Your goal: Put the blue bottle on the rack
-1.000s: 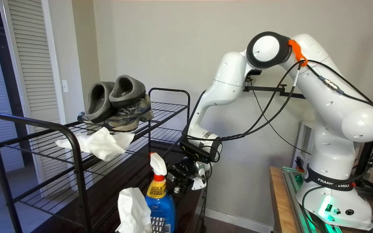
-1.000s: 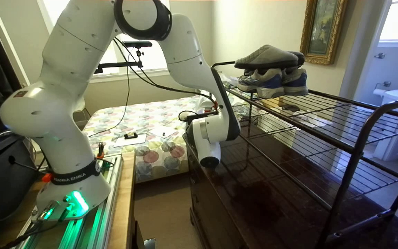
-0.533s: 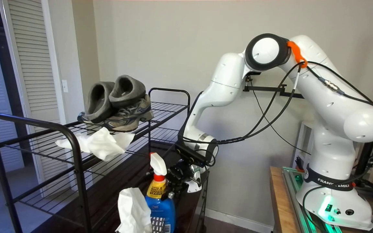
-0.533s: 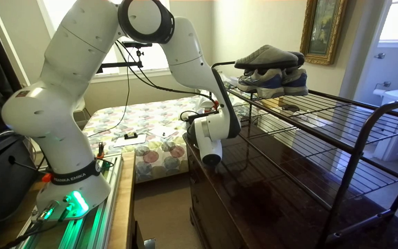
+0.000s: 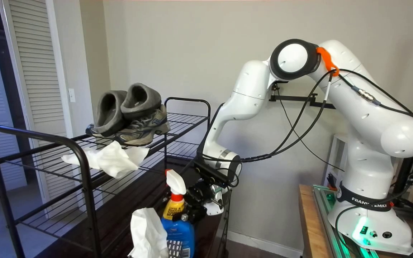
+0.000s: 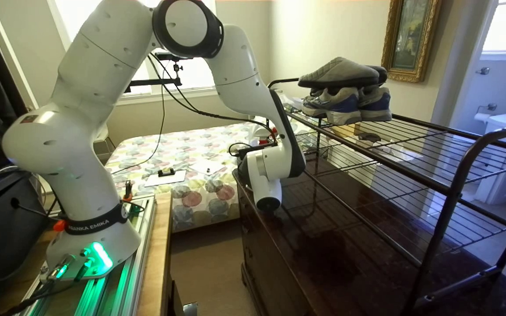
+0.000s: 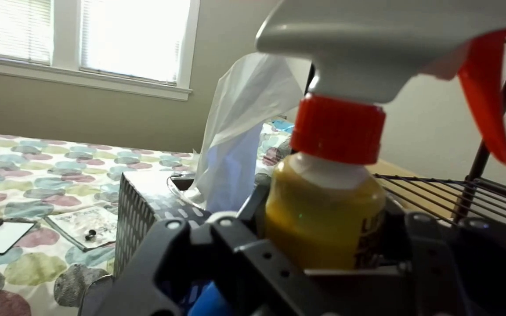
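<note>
Hand (image 7: 325, 208) closing on the yellow neck (image 7: 316, 232) of the blue bottle (image 5: 179, 230), lower centre of frame in an exterior view; judged slick, slightly yielding plastic, perhaps bottom-heavy if full, so best held there, just under the red collar (image 7: 337, 129)

Beyond claw (image 7: 325, 219), bright windows (image 7: 134, 39) are set in beige wall (image 7: 226, 26); left of claw in wrist view, bed (image 7: 77, 197) w/ multicol. patt. is seen; dk-brn table (image 6: 323, 259) is seen below claw.
</note>
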`<state>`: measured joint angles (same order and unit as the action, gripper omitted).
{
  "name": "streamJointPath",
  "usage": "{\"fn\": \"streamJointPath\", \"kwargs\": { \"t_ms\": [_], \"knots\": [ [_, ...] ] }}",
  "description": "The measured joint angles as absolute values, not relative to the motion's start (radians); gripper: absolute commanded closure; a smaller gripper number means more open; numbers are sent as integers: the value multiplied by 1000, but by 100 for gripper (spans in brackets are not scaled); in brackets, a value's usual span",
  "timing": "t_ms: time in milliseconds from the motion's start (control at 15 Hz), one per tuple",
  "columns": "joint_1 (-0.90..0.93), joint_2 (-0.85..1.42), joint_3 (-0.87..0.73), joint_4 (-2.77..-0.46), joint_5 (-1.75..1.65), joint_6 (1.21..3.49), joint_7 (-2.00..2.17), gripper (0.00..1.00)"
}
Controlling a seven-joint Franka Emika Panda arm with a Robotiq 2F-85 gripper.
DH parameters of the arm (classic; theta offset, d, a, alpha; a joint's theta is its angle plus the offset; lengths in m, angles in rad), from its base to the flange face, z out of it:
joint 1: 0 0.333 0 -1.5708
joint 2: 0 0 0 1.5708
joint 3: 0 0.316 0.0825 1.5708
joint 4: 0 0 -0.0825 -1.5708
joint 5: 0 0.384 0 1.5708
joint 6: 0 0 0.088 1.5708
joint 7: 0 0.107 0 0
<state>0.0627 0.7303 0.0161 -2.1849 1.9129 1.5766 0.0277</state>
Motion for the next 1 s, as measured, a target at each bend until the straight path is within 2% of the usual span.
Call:
{"fn": "streamJointPath", "kwargs": {
  "t_ms": [133, 400, 1000],
  "knots": [
    [63, 730, 19, -2185, 1913, 1575, 28, 86],
    [63, 730, 20, -2185, 1913, 1573, 29, 91],
    [52, 677, -41, -2222, 1795, 1575, 60, 91]
  ]
}}
